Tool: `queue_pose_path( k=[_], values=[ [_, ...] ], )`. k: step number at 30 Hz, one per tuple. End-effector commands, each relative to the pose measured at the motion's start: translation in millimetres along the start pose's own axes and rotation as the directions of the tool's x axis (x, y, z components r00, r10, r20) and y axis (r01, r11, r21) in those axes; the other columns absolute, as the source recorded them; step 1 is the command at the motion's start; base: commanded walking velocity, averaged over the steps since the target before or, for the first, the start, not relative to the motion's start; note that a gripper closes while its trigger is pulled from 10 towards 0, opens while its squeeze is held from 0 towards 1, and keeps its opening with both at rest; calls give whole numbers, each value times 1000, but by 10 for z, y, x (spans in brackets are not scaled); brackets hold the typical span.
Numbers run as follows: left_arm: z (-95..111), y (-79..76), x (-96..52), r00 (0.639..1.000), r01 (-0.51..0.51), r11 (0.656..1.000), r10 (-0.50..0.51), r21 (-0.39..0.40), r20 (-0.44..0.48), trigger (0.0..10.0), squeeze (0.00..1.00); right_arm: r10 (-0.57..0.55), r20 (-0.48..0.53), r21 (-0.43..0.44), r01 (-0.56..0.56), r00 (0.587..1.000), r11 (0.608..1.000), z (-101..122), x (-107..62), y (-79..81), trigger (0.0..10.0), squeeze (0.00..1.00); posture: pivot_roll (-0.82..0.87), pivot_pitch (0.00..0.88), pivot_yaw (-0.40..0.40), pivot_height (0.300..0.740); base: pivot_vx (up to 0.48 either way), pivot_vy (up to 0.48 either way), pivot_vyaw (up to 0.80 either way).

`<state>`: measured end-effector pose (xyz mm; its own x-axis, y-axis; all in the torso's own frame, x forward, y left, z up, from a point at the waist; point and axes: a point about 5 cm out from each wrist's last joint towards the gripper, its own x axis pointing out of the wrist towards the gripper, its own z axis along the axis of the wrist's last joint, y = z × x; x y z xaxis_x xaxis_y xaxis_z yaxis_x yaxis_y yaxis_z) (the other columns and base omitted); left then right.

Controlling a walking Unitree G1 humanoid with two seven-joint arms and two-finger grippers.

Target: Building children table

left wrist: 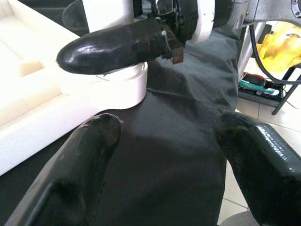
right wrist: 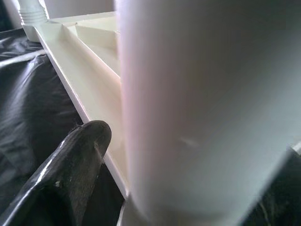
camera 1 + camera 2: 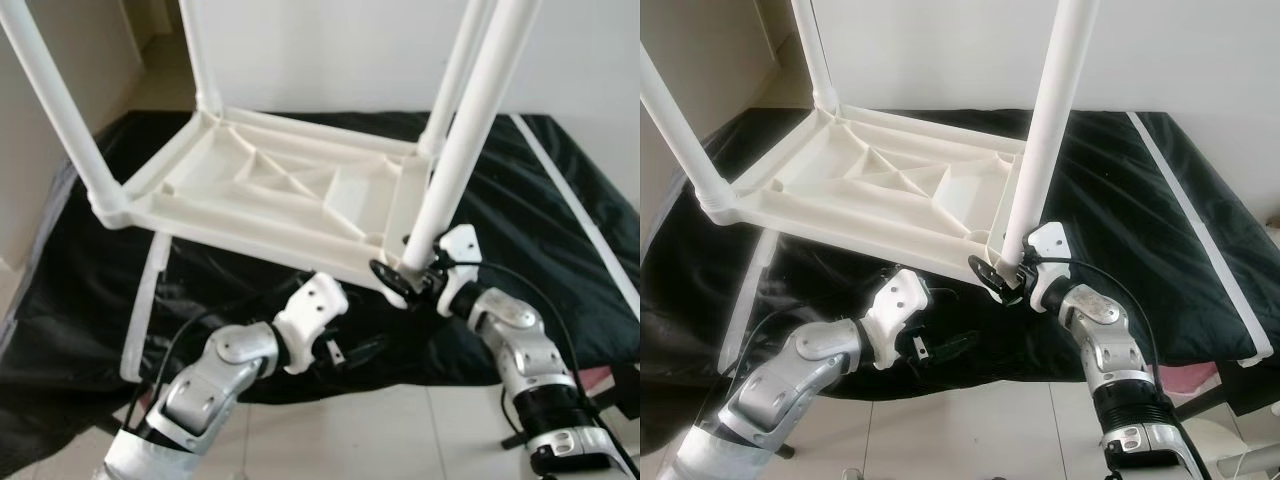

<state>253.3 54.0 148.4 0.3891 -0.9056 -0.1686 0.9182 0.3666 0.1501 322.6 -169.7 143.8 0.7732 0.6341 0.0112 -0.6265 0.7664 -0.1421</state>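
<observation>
A white plastic children's table (image 3: 270,190) lies upside down on a black cloth, its legs pointing up. My right gripper (image 3: 405,275) is open around the base of the near-right leg (image 3: 470,130), one finger on each side where the leg meets its corner socket (image 1: 117,87). In the right wrist view this leg (image 2: 197,108) stands close beside a black finger (image 2: 70,165). My left gripper (image 3: 355,350) is open, low over the cloth just in front of the table's near edge, a little left of the right gripper, holding nothing. Its fingertips (image 1: 89,155) frame bare cloth.
The black cloth (image 3: 560,280) covers a low surface; tiled floor (image 3: 400,430) lies before it. Long white strips lie on the cloth at left (image 3: 145,300) and right (image 3: 580,210). Three other legs rise at near left (image 3: 60,110), far left (image 3: 195,50) and far right (image 3: 455,70).
</observation>
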Motion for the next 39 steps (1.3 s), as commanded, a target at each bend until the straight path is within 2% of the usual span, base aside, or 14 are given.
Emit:
queue_pose_path(
  k=[1, 3, 4, 5, 6, 16, 17, 18, 25, 28, 31, 34, 35, 39],
  values=[
    [-38, -37, 4, 999, 32, 999, -32, -6, -19, 10000, 0, 10, -5, -1, -10, 1000, 1000, -22, -14, -6, 10000, 0, 19, 75, -33, 740, 0, 0, 0],
    [-38, -37, 4, 999, 32, 999, -32, -6, -19, 10000, 0, 10, -5, -1, -10, 1000, 1000, -22, -14, -6, 10000, 0, 19, 75, -33, 740, 0, 0, 0],
    [-44, -43, 1, 999, 36, 999, -36, -5, -21, 10000, 0, 16, -6, -4, -16, 1000, 1000, -28, -27, -2, 2941, 0, 16, 73, -34, 740, 0, 0, 0],
    [-44, -43, 1, 999, 36, 999, -36, -5, -21, 10000, 0, 16, -6, -4, -16, 1000, 1000, -28, -27, -2, 2941, 0, 16, 73, -34, 740, 0, 0, 0],
    [-47, -48, 1, 999, 37, 999, -38, -5, -22, 10000, 0, 19, -11, -2, -19, 1000, 1000, -40, -45, 2, 0, 0, 15, 72, -37, 740, 0, 0, 0],
    [-52, -71, 2, 999, 41, 999, -41, -9, -21, 10000, 0, -22, -27, 12, 23, 999, 1000, -101, -145, 24, 0, 0, 9, 69, -45, 740, 0, 0, 0],
    [-52, -77, 5, 999, 43, 999, -43, -10, -20, 10000, 0, -38, -31, 22, 39, 999, 999, -108, -155, 25, 941, 0, 9, 69, -45, 740, 0, 0, 0],
    [-54, -81, 7, 999, 44, 999, -44, -10, -21, 10000, 0, -55, -35, 27, 56, 998, 998, -115, -162, 27, 10000, 0, 5, 66, -46, 740, 0, 0, 0],
    [-57, -94, 19, 999, 51, 999, -51, -13, -19, 10000, 0, -188, -79, 20, 190, 979, 982, -158, -167, 43, 10000, 0, -4, 64, -46, 740, 0, 0, 0],
    [-57, -102, 33, 998, 55, 998, -55, -13, -17, 10000, 0, -326, -120, 24, 331, 938, 943, -218, -162, 71, 10000, 0, -9, 63, -49, 740, 0, 0, 0],
    [-58, -103, 35, 998, 56, 998, -56, -13, -17, 10000, 0, -345, -125, 32, 352, 930, 936, -225, -162, 81, 10000, 0, -9, 63, -49, 740, 0, 0, 0],
    [-55, -111, 39, 998, 56, 998, -56, -19, -13, 10000, 0, -464, -160, 122, 484, 871, 866, -290, -152, 214, 10000, 0, -9, 63, -49, 740, 0, 0, 0],
    [-55, -111, 39, 998, 56, 998, -56, -19, -13, 10000, 0, -464, -160, 122, 484, 871, 866, -290, -152, 214, 10000, 0, -9, 63, -49, 740, 0, 0, 0],
    [-61, -125, 37, 998, 57, 998, -58, -23, -14, 10000, 0, -568, -194, 146, 596, 800, 790, -325, -168, 302, 10000, 0, -8, 67, -51, 740, 0, 0, 0]
  ],
)
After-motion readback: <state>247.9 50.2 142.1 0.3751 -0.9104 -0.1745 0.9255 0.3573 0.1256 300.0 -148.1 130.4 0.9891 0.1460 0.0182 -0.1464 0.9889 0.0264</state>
